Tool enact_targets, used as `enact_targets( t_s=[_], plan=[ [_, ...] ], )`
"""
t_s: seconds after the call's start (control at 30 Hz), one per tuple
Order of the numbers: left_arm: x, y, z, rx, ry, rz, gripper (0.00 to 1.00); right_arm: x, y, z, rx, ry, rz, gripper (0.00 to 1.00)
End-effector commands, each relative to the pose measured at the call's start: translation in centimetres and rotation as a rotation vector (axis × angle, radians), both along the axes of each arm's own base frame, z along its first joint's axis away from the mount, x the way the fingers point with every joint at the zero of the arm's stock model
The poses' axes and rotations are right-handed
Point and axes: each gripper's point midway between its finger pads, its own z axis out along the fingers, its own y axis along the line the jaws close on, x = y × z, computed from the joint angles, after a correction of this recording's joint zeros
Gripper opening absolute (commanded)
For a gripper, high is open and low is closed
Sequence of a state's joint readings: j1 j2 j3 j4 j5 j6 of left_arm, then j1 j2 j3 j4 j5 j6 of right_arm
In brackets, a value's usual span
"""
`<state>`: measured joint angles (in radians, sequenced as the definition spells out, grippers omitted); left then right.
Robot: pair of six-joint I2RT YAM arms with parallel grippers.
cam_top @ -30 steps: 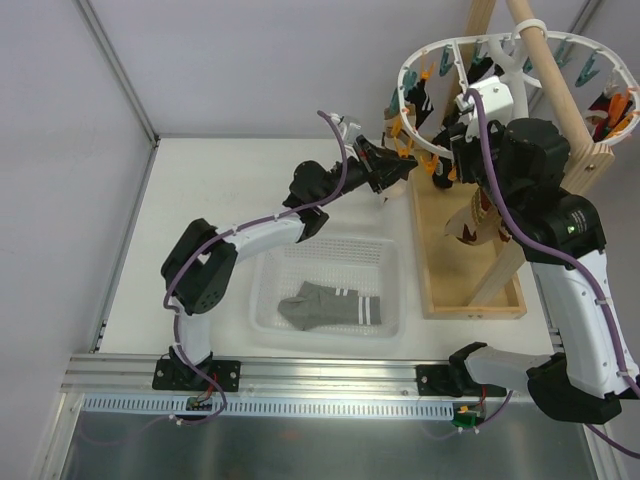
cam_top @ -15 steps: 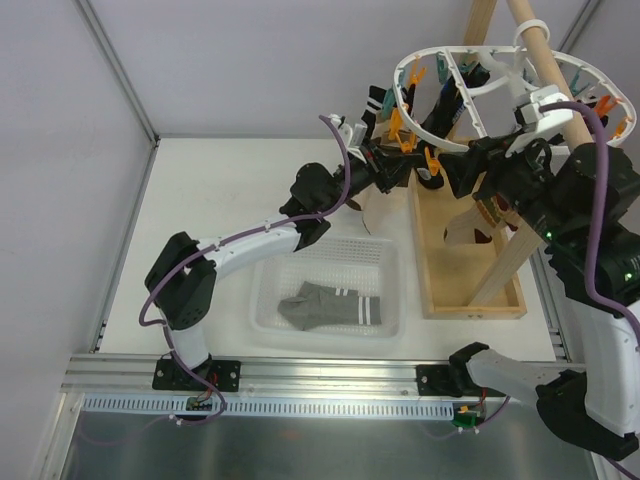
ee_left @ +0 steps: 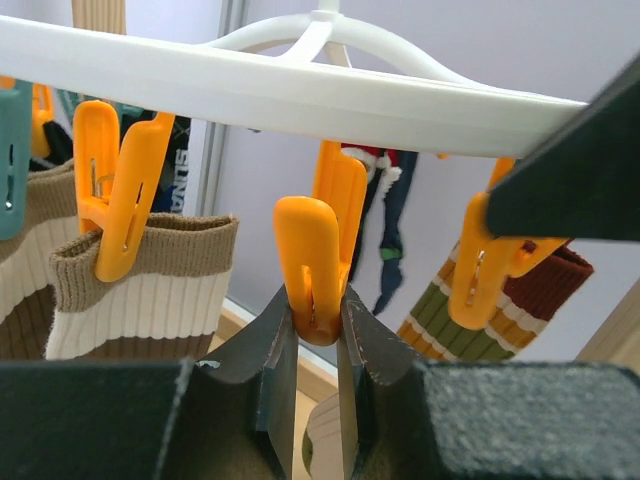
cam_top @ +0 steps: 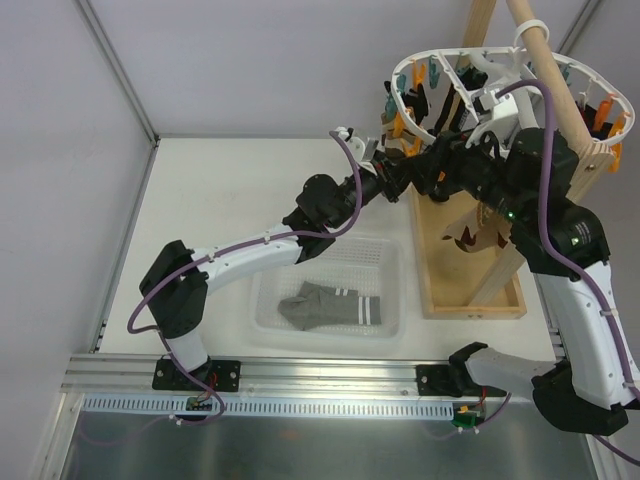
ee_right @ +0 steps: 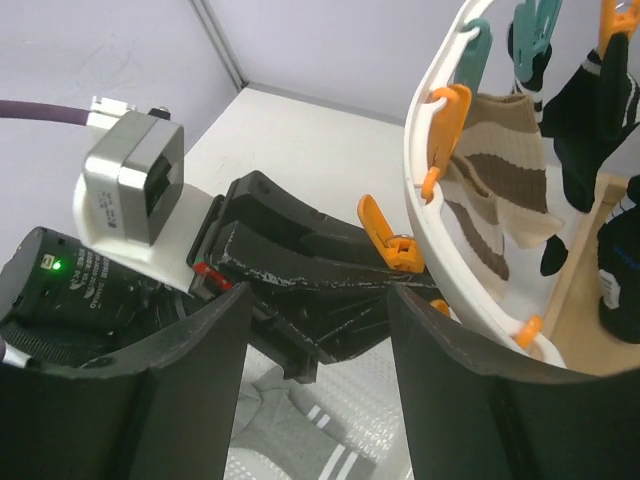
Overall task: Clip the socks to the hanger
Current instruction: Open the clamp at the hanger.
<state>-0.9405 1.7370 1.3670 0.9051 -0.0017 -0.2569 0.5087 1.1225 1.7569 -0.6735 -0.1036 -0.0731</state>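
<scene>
**Top view.** The hanger, a white plastic oval ring with spokes and small orange and teal clips, hangs at the upper right from a bare wooden pole. One grey sock, soft knit with two white stripes at the cuff, lies flat in a clear ribbed plastic basket on the white table, low in the middle. The left pincer reaches up to the ring's near rim. The right pincer sits just beside it.

**Left wrist.** The matte black fingers squeeze the lower end of a glossy orange clip under the smooth white rim. A ribbed beige and white sock hangs from the neighbouring clip at left.

**Right wrist.** The right pincer's fingers stand wide apart with nothing between them. Beyond them lie the left pincer and the curved rim.

Against half a second ago, the right arm has swung left towards the left pincer and the ring sits differently. The basket sock has not moved.
</scene>
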Motion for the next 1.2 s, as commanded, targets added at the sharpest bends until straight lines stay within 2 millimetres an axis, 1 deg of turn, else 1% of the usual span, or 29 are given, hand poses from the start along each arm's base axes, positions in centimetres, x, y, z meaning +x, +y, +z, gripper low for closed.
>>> enact_targets(
  t_s=[0.0, 0.07, 0.13, 0.2, 0.23, 0.3, 0.5, 0.67, 0.7, 0.77, 0.97, 1.17],
  plan=[
    [-0.6, 2.4, 4.2, -0.067, -0.085, 0.080, 0.00, -0.6, 1.1, 2.9, 0.115, -0.057, 0.036, 0.59],
    [-0.7, 2.2, 4.1, -0.068, -0.081, 0.073, 0.00, 0.0, 1.0, 2.5, 0.103, -0.045, 0.010, 0.59],
    [-0.9, 2.4, 4.2, -0.071, -0.084, 0.074, 0.00, 1.0, 0.1, 1.9, 0.080, -0.041, -0.062, 0.59],
    [-1.1, 2.6, 4.4, -0.073, -0.086, 0.074, 0.00, 1.2, -0.1, 1.6, 0.061, -0.052, -0.073, 0.59],
    [-1.1, 2.6, 4.4, -0.075, -0.084, 0.075, 0.00, 1.7, -0.7, 1.7, 0.054, -0.062, -0.113, 0.59],
    [-1.5, 2.6, 4.4, -0.076, -0.083, 0.063, 0.00, 2.0, -1.1, 1.6, 0.040, -0.078, -0.143, 0.58],
    [-2.8, 2.3, 5.0, -0.115, -0.045, 0.006, 0.00, 3.3, -0.9, 0.6, 0.008, -0.067, -0.169, 0.58],
    [-3.3, 2.1, 5.4, -0.118, -0.033, -0.005, 0.00, 3.6, -1.1, 0.7, 0.007, -0.082, -0.186, 0.58],
    [-3.4, 2.2, 5.4, -0.120, -0.029, -0.005, 0.00, 3.6, -1.3, 0.7, 0.001, -0.085, -0.200, 0.60],
    [-3.6, 2.2, 5.6, -0.125, -0.024, -0.010, 0.00, 3.7, -1.3, 0.4, -0.010, -0.084, -0.203, 0.62],
    [-4.0, 2.2, 6.1, -0.134, -0.027, -0.015, 0.00, 4.2, -1.0, -0.3, -0.035, -0.068, -0.220, 0.62],
    [-4.1, 2.3, 6.1, -0.136, -0.023, 0.004, 0.00, 4.2, -1.8, -0.7, -0.050, -0.060, -0.285, 0.62]
  ],
)
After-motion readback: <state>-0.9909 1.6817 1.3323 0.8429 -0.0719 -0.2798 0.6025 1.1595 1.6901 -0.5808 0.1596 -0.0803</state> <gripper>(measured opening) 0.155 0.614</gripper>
